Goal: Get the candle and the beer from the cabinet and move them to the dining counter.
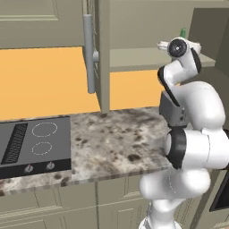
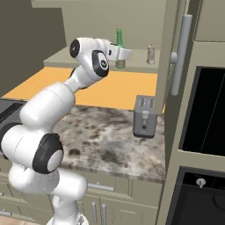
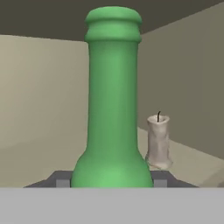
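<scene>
Directly below the cabinet [image 2: 132, 26]: granite desk [image 1: 116, 138] carrying a black cooktop [image 1: 36, 143] at left and a grey toaster [image 2: 144, 116] at right, close under the open cabinet door [image 2: 171, 48] with its long metal bar handle [image 2: 182, 55]. Orange wall panel [image 1: 40, 80] behind. Dark oven front [image 2: 206, 110] to the right of the desk. Second bar handle [image 1: 89, 53] noted on the left door.

Beer [image 3: 113, 100] upright on the cabinet shelf [image 2: 140, 59]: slim green bottle, long neck, thick lip at the top. Candle [image 3: 158, 141] upright on the same shelf, to the right of the beer and further back, apart from it: stubby, pale grey, short dark wick.

Gripper [image 3: 111, 179] reaching into the cabinet at shelf height, jaws spread to either side of the bottle's body. Contact with the glass not determinable; closing state cannot be told.
</scene>
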